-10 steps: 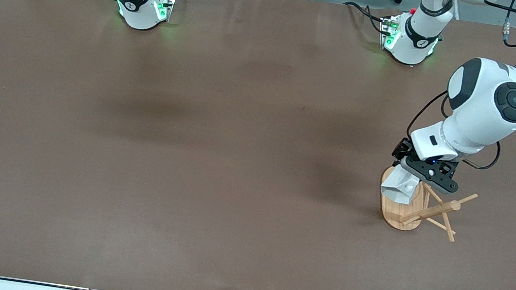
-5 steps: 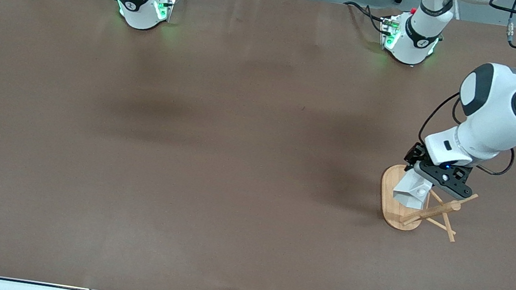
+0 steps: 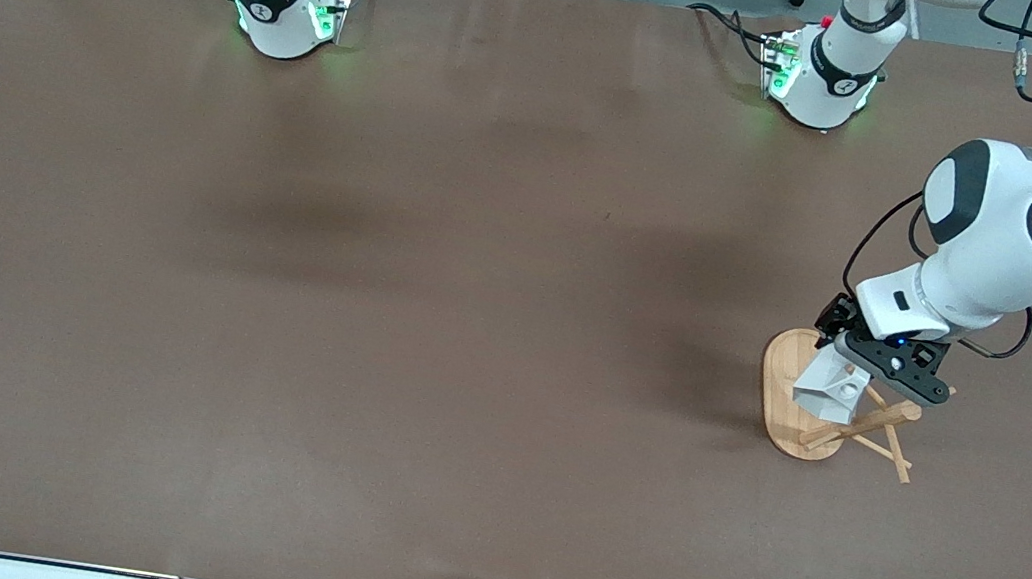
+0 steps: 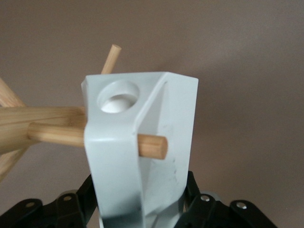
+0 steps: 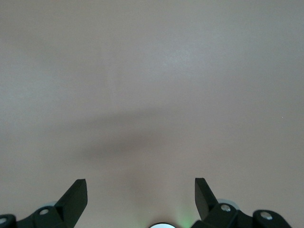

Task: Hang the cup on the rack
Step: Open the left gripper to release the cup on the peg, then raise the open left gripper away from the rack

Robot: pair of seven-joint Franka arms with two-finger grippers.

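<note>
cup at the peg, handle already threaded

the left gripper (image 3: pixel 853 369) holds the cup (image 3: pixel 827 391) between parted fingers, up over the rack (image 3: pixel 787 408) at the left arm's end of the table. in the left wrist view a peg (image 4: pixel 151 146) passes through the cup's (image 4: pixel 142 152) handle. judging by this, the hanging step is under way: next the gripper must let go of the cup, then draw away. the right gripper (image 5: pixel 141 192) waits spread wide and empty above bare brown table (image 3: pixel 431 318); grey floor shows past the bases
</note>
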